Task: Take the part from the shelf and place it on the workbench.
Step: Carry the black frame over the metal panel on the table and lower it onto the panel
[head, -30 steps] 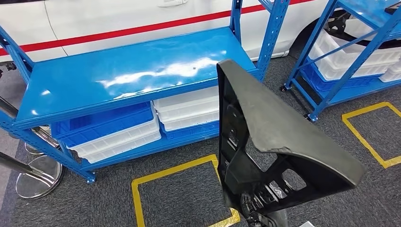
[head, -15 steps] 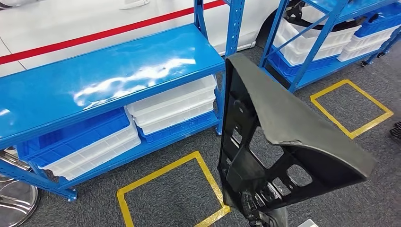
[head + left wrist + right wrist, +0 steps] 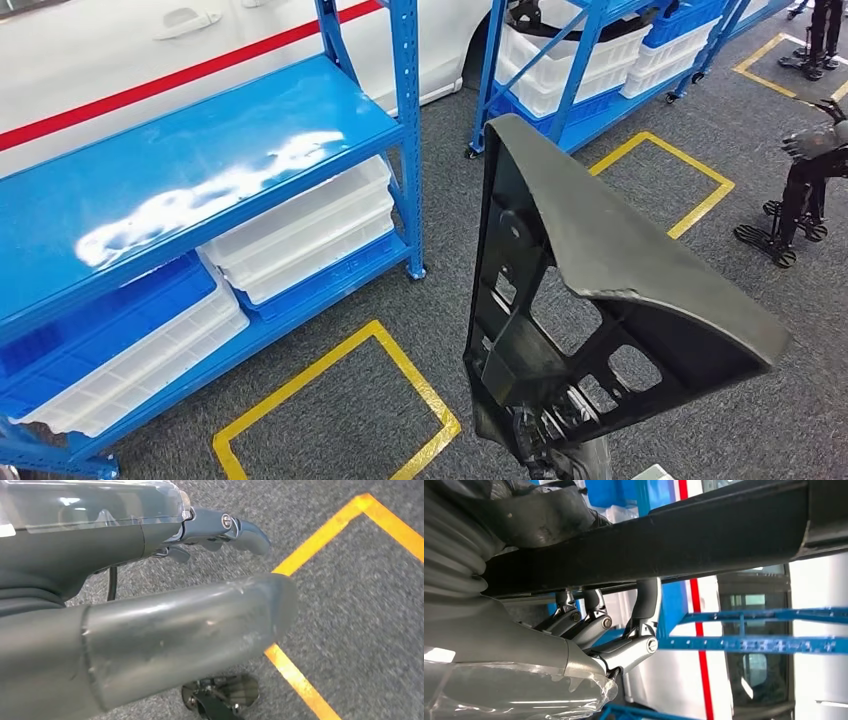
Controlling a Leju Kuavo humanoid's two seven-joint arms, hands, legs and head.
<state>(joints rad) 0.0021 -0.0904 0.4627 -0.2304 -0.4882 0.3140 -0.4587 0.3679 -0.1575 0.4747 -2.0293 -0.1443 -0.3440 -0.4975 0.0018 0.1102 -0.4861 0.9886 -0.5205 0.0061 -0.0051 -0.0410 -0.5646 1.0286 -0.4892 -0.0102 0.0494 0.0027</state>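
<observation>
The part [image 3: 600, 290] is a large black plastic piece, triangular, with a ribbed open frame on its inner side. It stands upright in the lower middle of the head view, off the shelf and above the grey carpet. My right hand [image 3: 548, 458] grips it from below. In the right wrist view, the right hand's fingers [image 3: 594, 627] curl up around a black bar of the part [image 3: 704, 540]. My left hand [image 3: 150, 605] hangs over the carpet, thumb stretched out, holding nothing.
A blue shelf [image 3: 180, 170] with a bare top and white and blue bins [image 3: 300, 230] below stands at left, before a white car [image 3: 120, 50]. A second blue rack [image 3: 570, 60] is behind. Yellow floor squares [image 3: 330, 400] [image 3: 660, 180] mark the carpet. Another robot [image 3: 805, 190] is at right.
The camera has turned to the right: the shelf slides left in the picture and the second rack and the other robot come in. The part stays in my right hand.
</observation>
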